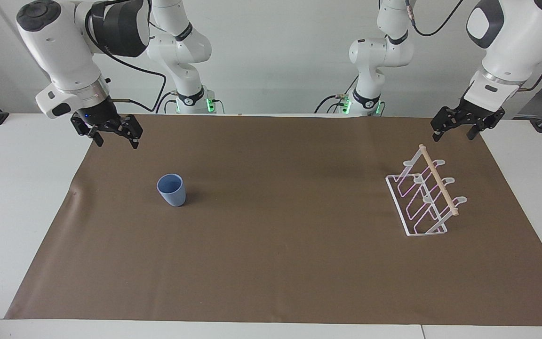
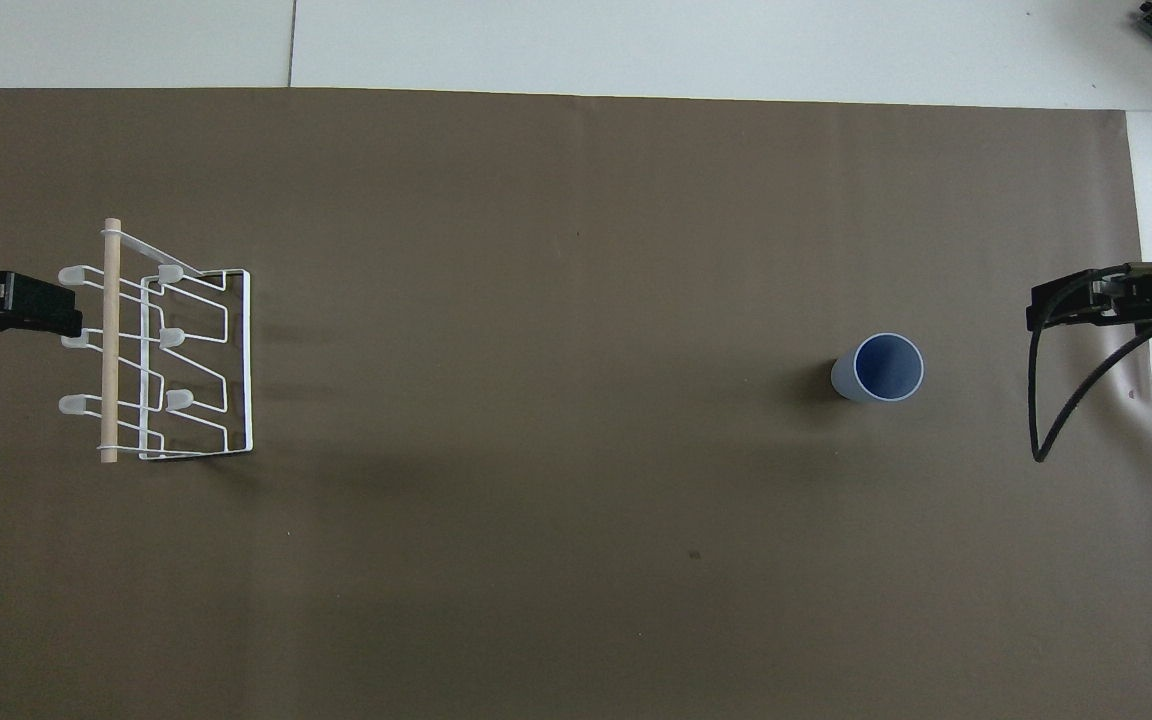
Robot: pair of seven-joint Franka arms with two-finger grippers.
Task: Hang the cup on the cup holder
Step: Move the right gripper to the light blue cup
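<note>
- The cup [image 1: 172, 189] stands upright, mouth up, on the brown mat [image 1: 271, 263], toward the right arm's end of the table. On a clock face laid over the facing view's mat it sits near 9 o'clock; in the overhead view, near 3 o'clock.
- Nothing touches the cup. No prong carries it; the task is not yet begun.
- Handling, as a judgement: it looks like thin matte plastic, so light, fairly stiff and not fragile. The tapering wall could let it slide downward out of a pinch. It has no handle.
- Suggested hold: across the rim, one finger inside the mouth and one outside, or around the upper wall where it is widest.
- The cup holder [image 1: 424, 200] stands well apart from the cup, toward the left arm's end, near 3 o'clock in the facing view. Its dowel [image 1: 438, 180] runs across the top; the prongs slant upward.
- Right gripper [image 1: 115, 135] hangs over the mat's edge at about 11 o'clock from the cup in the facing view, jaws apart, holding nothing.
- Left gripper [image 1: 454, 133] hangs at about 1 o'clock from the holder, jaws apart, holding nothing. This arm waits.
- Hard to make out: the cup's base is hidden in the overhead view. Both grippers are cut off at the overhead view's edges. Which prong suits the cup's mouth best cannot be judged.
</note>
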